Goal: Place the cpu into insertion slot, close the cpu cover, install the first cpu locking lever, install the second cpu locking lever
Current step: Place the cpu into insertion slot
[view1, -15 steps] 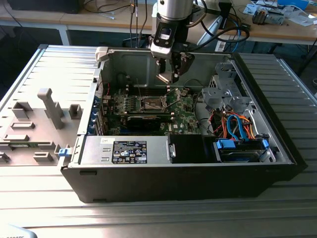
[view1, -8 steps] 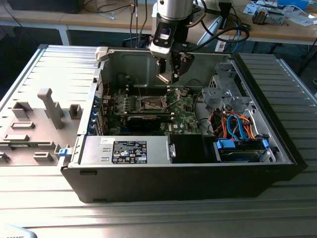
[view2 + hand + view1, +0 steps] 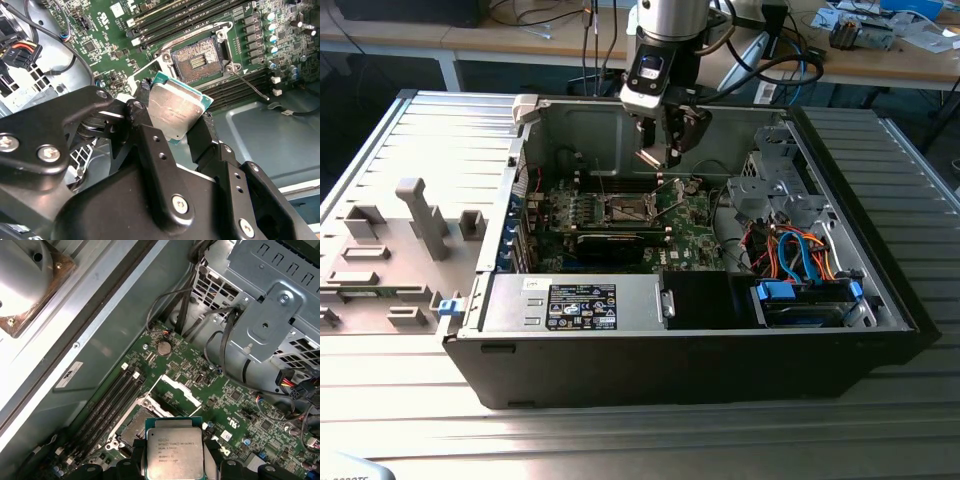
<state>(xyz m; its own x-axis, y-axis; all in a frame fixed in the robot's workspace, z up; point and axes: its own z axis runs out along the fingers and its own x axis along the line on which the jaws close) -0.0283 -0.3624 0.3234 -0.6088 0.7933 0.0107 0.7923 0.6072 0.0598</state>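
In the exterior view the gripper (image 3: 663,150) hangs inside the open computer case (image 3: 880,300), above the green motherboard (image 3: 690,215). The insertion slot (image 3: 625,208) lies below the fingers and a little toward the exterior view's left, so the load looks to me not yet lowered or lined up.

In the second wrist view the two black fingers (image 3: 150,135) are clamped on opposite edges of the cpu (image 3: 175,112). An edge grip seems sensible, since it keeps the contact side clear. The chip is a flat square with a dull silver-grey metal lid, faintly scuffed, on a thin teal-green rim. It sits tilted in this picture, well apart from the slot (image 3: 197,60) beyond the fingertips. That socket is bare, showing its field of contacts, and a thin locking lever (image 3: 250,84) angles away beside it (swung free, I judge).

In the first wrist view the cpu (image 3: 175,452) is between the finger pads, printed face toward the camera. The slot (image 3: 134,426) is just past its edge, and the cpu cover (image 3: 180,383) stands open beyond, leaving the way in unobstructed.
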